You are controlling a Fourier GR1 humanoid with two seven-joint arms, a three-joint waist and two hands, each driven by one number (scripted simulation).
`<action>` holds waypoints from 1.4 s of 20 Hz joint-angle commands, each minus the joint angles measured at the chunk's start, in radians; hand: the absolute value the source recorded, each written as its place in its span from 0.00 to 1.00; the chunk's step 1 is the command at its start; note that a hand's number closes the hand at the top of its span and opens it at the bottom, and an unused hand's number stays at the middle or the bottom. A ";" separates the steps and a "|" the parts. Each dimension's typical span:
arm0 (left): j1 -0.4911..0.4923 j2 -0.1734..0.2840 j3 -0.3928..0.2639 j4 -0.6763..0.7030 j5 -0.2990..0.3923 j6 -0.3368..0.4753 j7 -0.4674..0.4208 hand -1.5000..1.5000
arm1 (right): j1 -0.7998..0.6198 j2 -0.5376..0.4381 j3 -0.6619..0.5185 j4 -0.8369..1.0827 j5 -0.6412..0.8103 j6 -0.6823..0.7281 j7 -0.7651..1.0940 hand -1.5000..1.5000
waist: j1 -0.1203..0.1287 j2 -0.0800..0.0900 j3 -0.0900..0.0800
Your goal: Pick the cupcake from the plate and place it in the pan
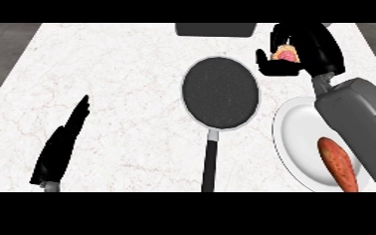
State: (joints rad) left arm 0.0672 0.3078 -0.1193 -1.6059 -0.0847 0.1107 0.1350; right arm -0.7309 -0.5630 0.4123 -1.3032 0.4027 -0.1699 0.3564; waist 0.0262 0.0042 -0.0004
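White marble counter [125, 79] with faint pinkish veins fills pretty much everything. Dead centre sits 1 round pan [220, 92]: dark grainy inside, thin pale metal rim, long black handle cut off at the bottom. Right hand [297, 50] is up past the pan's upper right, black fingers curled round the cupcake [286, 55], so only a bit of pink and tan peeks out. It's off the plate [297, 134], which is smooth, white and half hidden by the grey forearm. An orange, tapered carrot-like thing [337, 163] lies on it. Left hand [62, 142] rests lower left, fingers straight. A dark grey slab [214, 29] at the top is hard to make out.
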 commanded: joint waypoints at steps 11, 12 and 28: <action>-0.066 -0.027 0.003 0.009 -0.018 -0.021 0.033 0.50 | -0.305 0.421 0.010 0.698 0.116 -0.023 -0.122 1.00 | 0.021 0.010 0.001; -0.064 -0.008 0.026 0.043 -0.006 -0.042 0.006 0.50 | -0.330 0.424 -0.009 0.752 0.109 -0.010 -0.164 1.00 | 0.020 0.011 0.000; -0.043 -0.012 0.031 0.036 -0.017 -0.043 -0.016 0.50 | -0.330 0.562 -0.351 0.897 -0.229 -0.164 -0.405 0.00 | 0.036 0.017 0.002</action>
State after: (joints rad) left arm 0.0167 0.2893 -0.1004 -1.5715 -0.1041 0.0711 0.1245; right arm -1.0301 -0.0087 0.1355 -0.4043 0.2246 -0.2476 0.0309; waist 0.0652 0.0235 0.0018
